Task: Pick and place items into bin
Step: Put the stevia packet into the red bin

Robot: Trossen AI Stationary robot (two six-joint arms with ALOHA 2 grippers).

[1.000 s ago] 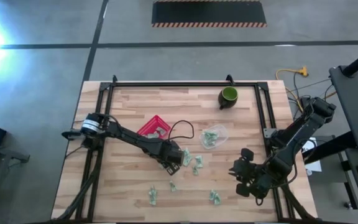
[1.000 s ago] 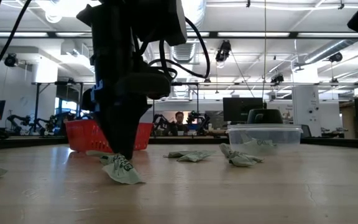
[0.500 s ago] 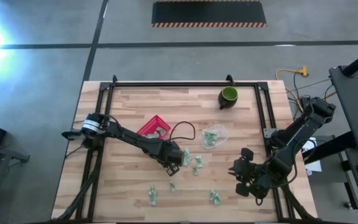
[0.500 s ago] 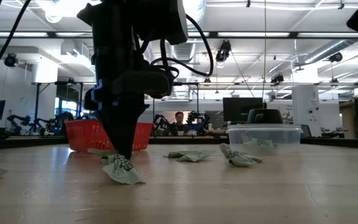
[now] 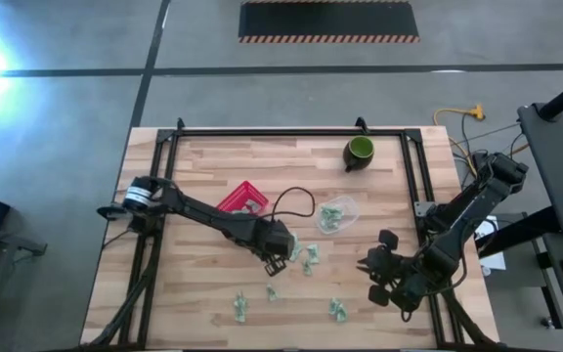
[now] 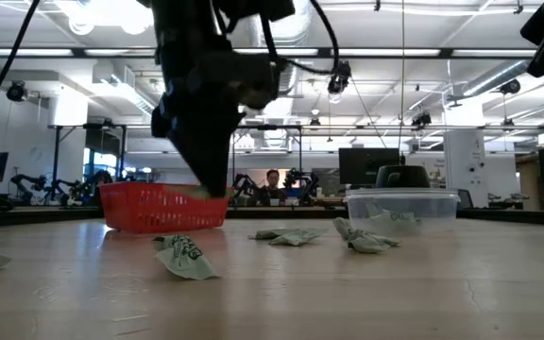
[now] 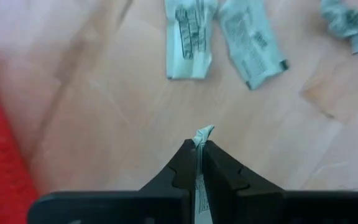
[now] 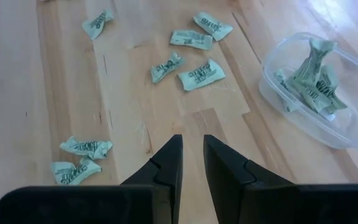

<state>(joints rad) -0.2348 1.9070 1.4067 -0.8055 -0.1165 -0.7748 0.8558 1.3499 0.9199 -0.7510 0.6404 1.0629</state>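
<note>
Left gripper [image 7: 199,148] pinches one wrapped item [image 7: 201,134] by a thin edge, raised off the tabletop [image 5: 203,293], red bin [image 5: 239,201] just behind it. Such a slight hold may slip in transit. Right gripper [image 8: 191,163], slightly spread, waits.

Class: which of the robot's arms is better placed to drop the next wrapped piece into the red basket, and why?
Left. The left gripper already pinches a wrapped piece and hovers beside the red basket. The right gripper is empty, near the table's right edge.
</note>
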